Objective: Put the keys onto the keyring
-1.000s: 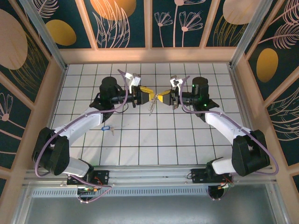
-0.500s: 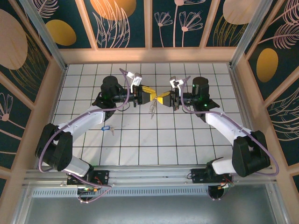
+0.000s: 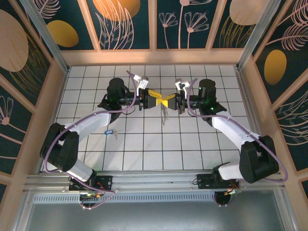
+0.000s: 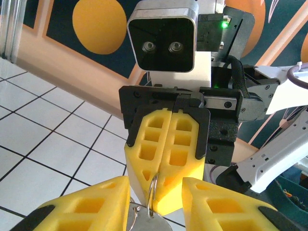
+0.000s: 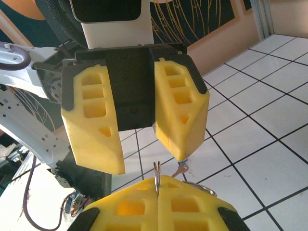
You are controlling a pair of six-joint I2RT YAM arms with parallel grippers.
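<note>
Keyring (image 4: 152, 192) hangs from your clamped right gripper (image 5: 157, 191); left gripper (image 5: 144, 161) beside it partly open, free for keys (image 3: 110, 131).

Keys (image 3: 110, 131): small blue-headed cluster with a pale blade, flat on the tiled table (image 3: 144, 149) left of centre; keyring (image 4: 152, 195): thin metal ring, upright and edge-on, pinched mid-air in the right gripper (image 4: 165, 204), pale strand dangling below.

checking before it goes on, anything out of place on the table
One thing: a blue key lies alone on the tiles beside the left arm, well apart from the ring that the right gripper pinches in mid-air. Nothing looks spilled or damaged.
</note>
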